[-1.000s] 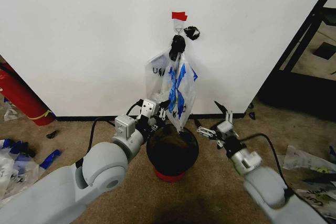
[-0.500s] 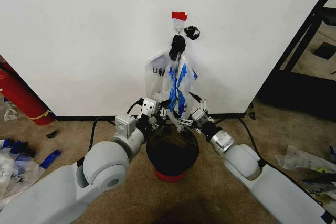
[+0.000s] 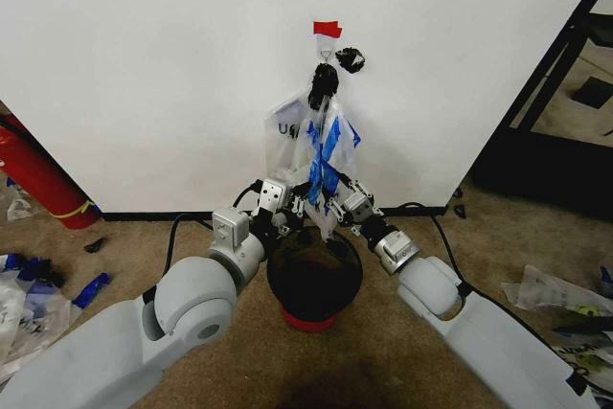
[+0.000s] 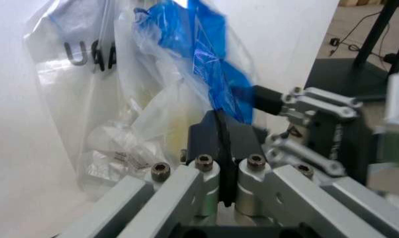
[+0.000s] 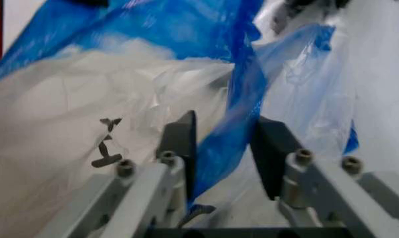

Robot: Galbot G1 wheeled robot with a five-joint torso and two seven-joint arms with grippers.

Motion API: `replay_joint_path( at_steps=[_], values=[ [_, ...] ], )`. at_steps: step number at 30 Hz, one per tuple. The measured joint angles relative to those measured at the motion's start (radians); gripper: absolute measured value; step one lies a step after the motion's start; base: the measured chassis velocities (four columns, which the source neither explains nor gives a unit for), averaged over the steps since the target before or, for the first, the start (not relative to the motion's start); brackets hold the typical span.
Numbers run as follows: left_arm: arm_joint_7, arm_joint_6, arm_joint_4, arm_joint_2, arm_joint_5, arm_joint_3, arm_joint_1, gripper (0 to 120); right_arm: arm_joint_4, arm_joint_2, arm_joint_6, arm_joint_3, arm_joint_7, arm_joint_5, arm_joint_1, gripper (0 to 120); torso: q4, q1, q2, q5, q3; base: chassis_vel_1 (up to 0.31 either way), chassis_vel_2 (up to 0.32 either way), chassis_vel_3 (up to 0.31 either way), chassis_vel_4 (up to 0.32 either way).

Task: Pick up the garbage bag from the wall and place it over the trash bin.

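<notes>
Brown carpet point(image 3: 383, 332), black rack point(image 3: 565, 55)

garbage bag point(image 3: 321, 155) on wall point(image 3: 172, 74), above trash bin point(image 3: 314, 280)

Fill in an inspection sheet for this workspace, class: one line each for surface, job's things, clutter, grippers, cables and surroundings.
Surface: brown carpet.
Job's things: garbage bag hangs from a hook on the wall, above the trash bin.
Clutter: plastic scraps on the floor at both sides.
Grippers: left gripper shut at the bag's lower edge; right gripper open, blue plastic between its fingers.
Cables: black cable at the left arm.
Surroundings: red cylinder, black frame.
</notes>
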Motion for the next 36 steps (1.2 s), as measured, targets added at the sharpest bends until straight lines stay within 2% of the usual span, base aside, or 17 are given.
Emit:
replay_joint_path(
  at_steps=[1,3,6,14,17,21,23,25,30,33,36],
  values=[
    [-0.001,-0.001,0.005,-0.002,0.001,-0.001,0.000,0,0.003,0.004,-0.010,0.004,0.016,0.013,-0.007,18,0.0000,0.000,0.000,0.0000,0.000,0.000,0.000,0.000,0.000],
    [-0.001,-0.001,0.006,-0.002,0.001,-0.002,0.001,0,0.003,0.005,-0.012,0.005,0.019,0.017,-0.009,15,0.0000,0.000,0.000,0.0000,0.000,0.000,0.000,0.000,0.000],
    [-0.002,-0.005,0.014,-0.007,0.001,-0.011,0.001,0,0.007,0.025,-0.027,0.024,0.058,0.087,-0.027,1,0.0001,0.000,0.000,0.0001,0.000,0.000,0.000,0.000,0.000],
    [-0.001,-0.013,0.030,-0.011,-0.008,-0.038,0.027,0,0.085,0.077,-0.009,0.134,0.098,0.291,-0.093,0,0.0001,0.000,0.000,0.0000,0.000,0.000,0.000,0.000,0.000],
    [0.009,-0.013,0.030,-0.008,-0.011,-0.043,0.028,1,0.098,0.080,-0.002,0.157,0.098,0.308,-0.110,0,0.0001,0.000,0.000,0.0000,0.000,0.000,0.000,0.000,0.000],
    [0.030,0.001,0.024,0.002,-0.012,-0.052,0.008,16,0.122,0.079,0.003,0.187,0.097,0.330,-0.141,0,0.0001,0.000,0.000,0.0001,0.000,0.000,0.000,0.000,0.000],
    [0.047,0.012,0.027,0.017,0.026,-0.058,-0.012,27,0.133,0.079,0.006,0.201,0.097,0.331,-0.156,0,-0.0001,0.000,0.000,0.0000,0.000,0.000,0.000,0.000,0.000],
    [0.057,0.013,0.030,0.027,0.045,-0.063,-0.017,30,0.137,0.079,0.006,0.206,0.097,0.331,-0.161,0,-0.0002,0.000,0.000,0.0001,0.000,0.000,0.000,0.000,0.000],
    [0.091,0.000,-0.019,0.099,0.080,-0.084,-0.009,52,0.148,0.079,0.006,0.226,0.102,0.323,-0.177,0,0.0004,0.000,0.000,0.0001,0.000,0.000,0.000,0.000,0.000],
    [0.100,-0.003,-0.048,0.103,0.081,-0.069,-0.017,61,0.147,0.083,0.006,0.223,0.105,0.319,-0.176,0,0.0004,0.000,0.000,0.0000,0.000,0.000,0.000,0.000,0.000],
    [0.121,-0.008,-0.073,0.096,0.082,-0.010,-0.046,72,0.146,0.091,0.002,0.215,0.112,0.318,-0.173,0,0.0000,0.000,0.000,0.0001,0.000,0.000,0.000,0.000,0.000]
  ],
)
